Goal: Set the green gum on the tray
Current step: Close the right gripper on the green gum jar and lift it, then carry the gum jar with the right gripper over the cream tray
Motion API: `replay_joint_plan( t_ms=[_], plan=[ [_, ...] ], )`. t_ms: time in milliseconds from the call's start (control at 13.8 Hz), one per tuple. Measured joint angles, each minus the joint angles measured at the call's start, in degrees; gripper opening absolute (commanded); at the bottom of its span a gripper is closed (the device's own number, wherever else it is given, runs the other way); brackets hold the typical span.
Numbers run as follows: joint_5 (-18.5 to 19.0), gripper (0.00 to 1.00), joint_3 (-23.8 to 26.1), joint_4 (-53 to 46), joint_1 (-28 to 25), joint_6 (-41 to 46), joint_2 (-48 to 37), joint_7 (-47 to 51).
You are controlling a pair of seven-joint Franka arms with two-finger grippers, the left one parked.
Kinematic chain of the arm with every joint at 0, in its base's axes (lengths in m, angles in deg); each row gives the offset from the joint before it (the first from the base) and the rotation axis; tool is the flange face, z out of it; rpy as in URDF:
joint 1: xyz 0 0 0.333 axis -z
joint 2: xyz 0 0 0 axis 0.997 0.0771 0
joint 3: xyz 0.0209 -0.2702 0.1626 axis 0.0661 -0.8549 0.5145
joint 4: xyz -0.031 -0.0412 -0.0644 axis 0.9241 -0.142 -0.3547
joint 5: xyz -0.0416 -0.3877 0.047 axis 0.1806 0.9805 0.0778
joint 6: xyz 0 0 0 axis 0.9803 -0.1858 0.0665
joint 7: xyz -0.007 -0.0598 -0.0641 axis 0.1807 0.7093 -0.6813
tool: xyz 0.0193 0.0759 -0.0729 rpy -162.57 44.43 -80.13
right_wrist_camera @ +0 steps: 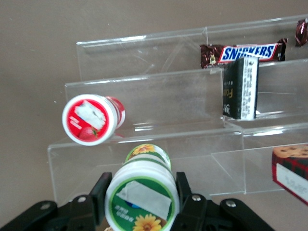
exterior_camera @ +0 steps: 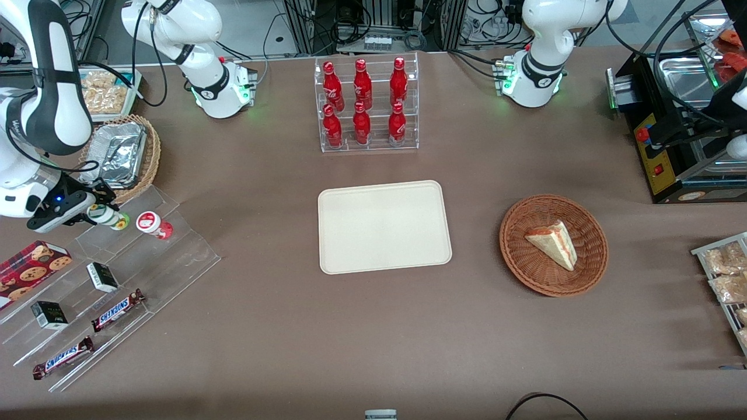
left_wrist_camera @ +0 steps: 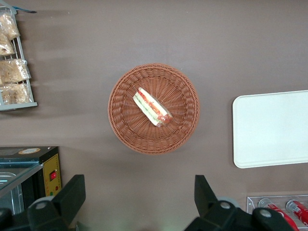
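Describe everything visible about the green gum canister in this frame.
The green gum is a small white plastic-looking cylinder with a green-and-yellow sunflower label and a round white lid bearing a green-rimmed sticker. It sits between the fingers of the gripper, which touch its sides, over the clear acrylic stepped shelf beside the red gum canister, well away from the tray.

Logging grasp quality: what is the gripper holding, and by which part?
The gripper holds the green gum canister, fingers on its sides just below the lid, above the acrylic stand.
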State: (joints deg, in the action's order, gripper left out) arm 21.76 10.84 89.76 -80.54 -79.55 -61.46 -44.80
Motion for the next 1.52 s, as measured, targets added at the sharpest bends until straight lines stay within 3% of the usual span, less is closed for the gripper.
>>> replay_joint_plan(
  t_ms=[289,579,1013,1375,1520],
  plan=[
    [0.0,0.00,0.3,-11.5,-5.0,13.5,-0.6,5.0],
    [0.0,0.00,0.7,-22.4,-13.6,24.4,0.3,18.1],
    [1.1,0.00,1.1,-29.6,-32.4,25.7,6.4,50.1],
    [1.0,0.00,1.4,-38.6,-45.2,25.4,19.1,75.9],
    [0.0,0.00,2.0,-41.2,-48.5,21.7,24.4,83.9]
  ],
)
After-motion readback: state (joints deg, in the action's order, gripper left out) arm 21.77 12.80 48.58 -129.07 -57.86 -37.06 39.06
